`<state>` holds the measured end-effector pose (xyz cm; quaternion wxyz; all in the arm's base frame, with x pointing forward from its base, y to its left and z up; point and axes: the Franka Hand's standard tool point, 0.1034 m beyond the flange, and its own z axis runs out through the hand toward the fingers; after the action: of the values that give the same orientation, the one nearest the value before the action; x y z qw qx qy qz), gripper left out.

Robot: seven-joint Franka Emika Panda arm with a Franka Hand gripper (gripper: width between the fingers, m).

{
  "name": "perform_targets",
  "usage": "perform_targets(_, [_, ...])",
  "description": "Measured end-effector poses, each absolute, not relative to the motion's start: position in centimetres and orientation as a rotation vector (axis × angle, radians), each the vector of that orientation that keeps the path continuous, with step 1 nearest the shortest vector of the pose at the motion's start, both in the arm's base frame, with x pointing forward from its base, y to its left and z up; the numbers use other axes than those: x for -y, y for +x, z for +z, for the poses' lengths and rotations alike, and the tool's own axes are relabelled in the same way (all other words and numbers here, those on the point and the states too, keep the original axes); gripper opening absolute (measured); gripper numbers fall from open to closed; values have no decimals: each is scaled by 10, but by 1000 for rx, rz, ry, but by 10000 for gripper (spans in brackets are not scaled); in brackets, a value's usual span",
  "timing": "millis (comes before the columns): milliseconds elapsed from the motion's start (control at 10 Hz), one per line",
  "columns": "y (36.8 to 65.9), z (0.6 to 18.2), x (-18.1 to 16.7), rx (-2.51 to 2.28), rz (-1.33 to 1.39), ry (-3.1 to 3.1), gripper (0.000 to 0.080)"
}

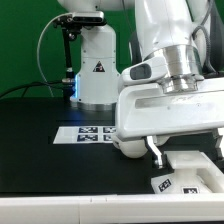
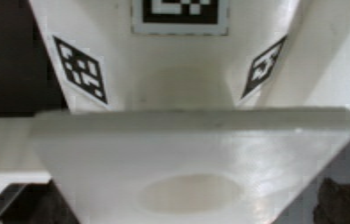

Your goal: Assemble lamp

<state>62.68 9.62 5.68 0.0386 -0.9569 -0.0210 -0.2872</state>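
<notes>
Overhead, wrist pointing down at a slant, gripper [image 1: 188, 152] spread wide, straddling the lamp base [image 1: 195, 174], contact unclear

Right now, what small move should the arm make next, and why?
Probably lift the open tool away from the lamp base. Its fingers look spread either side of the block, and the wrist view shows the base close beneath, centred.

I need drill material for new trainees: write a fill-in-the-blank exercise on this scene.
The table top is ___ in colour. The marker board lies to the exterior view's ___ of the lamp base. In the wrist view, the base carries a ___ hollow.
Missing words: black; left; round.
</notes>
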Motion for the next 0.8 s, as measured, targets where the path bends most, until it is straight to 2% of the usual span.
perform_targets(300, [625,63,-92,62,-797,-2952,698])
perform_targets(500, [627,97,-84,56,-691,-2970,698])
perform_targets(700, [610,101,-97,22,-433,-2987,698])
perform_targets(800, [612,102,-102,2,-347,-2987,698])
